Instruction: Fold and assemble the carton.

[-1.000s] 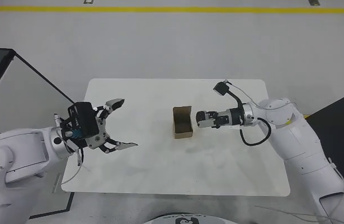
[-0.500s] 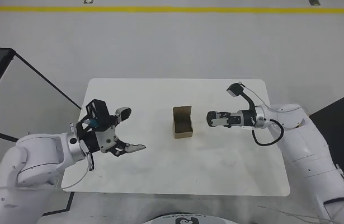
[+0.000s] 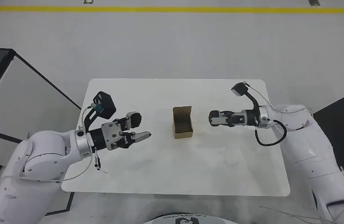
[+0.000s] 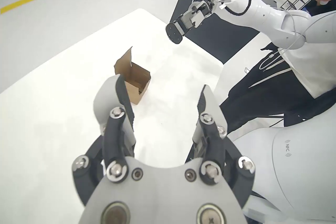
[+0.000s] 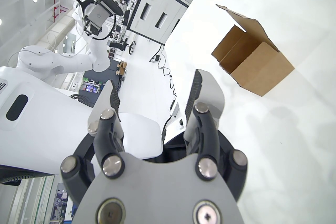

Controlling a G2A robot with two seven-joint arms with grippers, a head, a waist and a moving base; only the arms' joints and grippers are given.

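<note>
Carton [image 3: 182,122]: stands at the middle of the tabletop [image 3: 216,168], mouth up, nothing touching it. One flap is upright on its 12 o'clock edge; the other top flaps are not folded in, so by my reading the closing step is not yet done. In the top view its long axis runs 12 to 6.

Right gripper [image 3: 212,118]: near the carton at its 3 o'clock, apart from it, tips aimed at the carton's side wall. In the right wrist view the jaws stand moderately parted and hold nothing, with the carton [image 5: 256,62] ahead and off to one side of the gripper [image 5: 155,80].

Left gripper [image 3: 139,127]: farther off, between 8 and 9 o'clock of the carton. Its jaws are parted wide and empty. In the left wrist view the carton [image 4: 135,83] lies beyond the gripper [image 4: 160,86].

Judgement: the right arm is the nearer. Both approach lines cross the long axis.
</note>
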